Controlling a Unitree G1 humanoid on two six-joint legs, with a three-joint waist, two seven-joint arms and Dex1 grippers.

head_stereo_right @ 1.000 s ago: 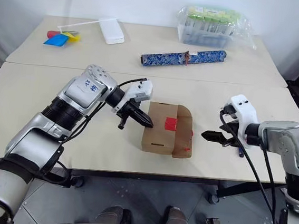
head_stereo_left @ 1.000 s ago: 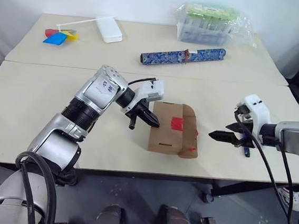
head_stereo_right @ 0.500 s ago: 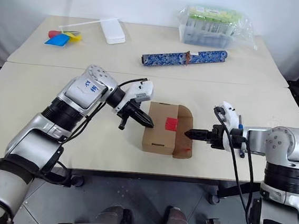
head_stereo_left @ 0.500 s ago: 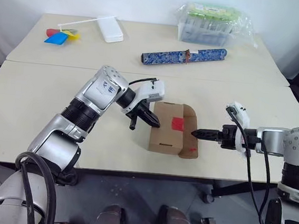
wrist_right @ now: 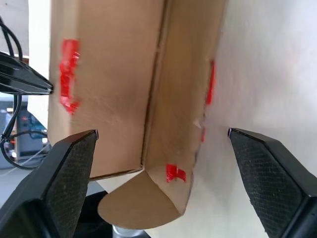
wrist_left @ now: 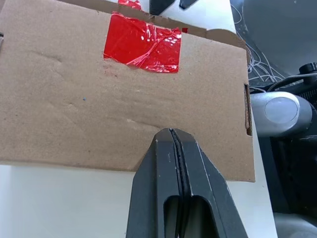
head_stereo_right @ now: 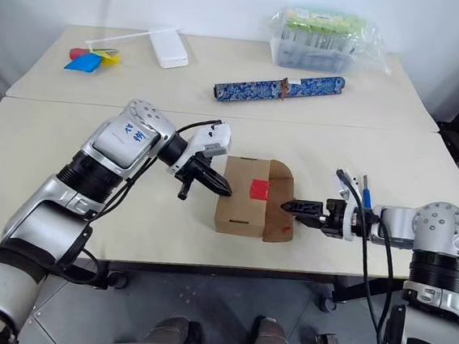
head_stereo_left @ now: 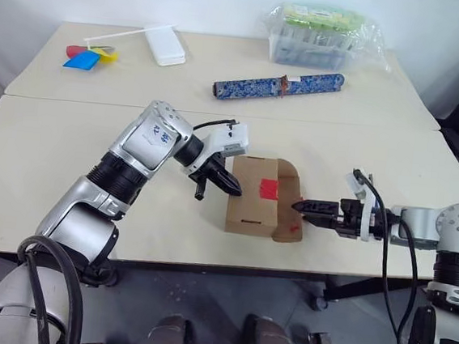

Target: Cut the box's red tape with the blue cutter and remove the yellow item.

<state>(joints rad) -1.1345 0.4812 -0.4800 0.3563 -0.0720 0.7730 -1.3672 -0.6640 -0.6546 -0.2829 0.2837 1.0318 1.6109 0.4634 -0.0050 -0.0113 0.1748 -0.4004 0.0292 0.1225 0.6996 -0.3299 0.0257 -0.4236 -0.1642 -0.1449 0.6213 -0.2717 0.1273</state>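
Two hands flank the box (head_stereo_left: 257, 195), which lies flat near the front edge of the surface (head_stereo_left: 45, 146) with its long axis running near to far. The left hand (head_stereo_left: 233, 185) is clenched on nothing, its fingertips pressed on the box's left edge as if to steady it. The right hand (head_stereo_left: 302, 204) lies almost level on the box's right side, released and spread wide, its tips pointing left at the open flap, just short of the cardboard or barely touching it; the right wrist view shows the box's end framed between the two fingers. The red tape (head_stereo_left: 269, 189) sits on the top face, at the middle of the right edge, between the two hands and nearer the right one. A slim blue thing (head_stereo_right: 365, 186) behind the right wrist may be the blue cutter, lying on the surface to the right of the box; it is too small to be sure. Neither hand holds a tool and the tape is parted, so the cutting seems done.
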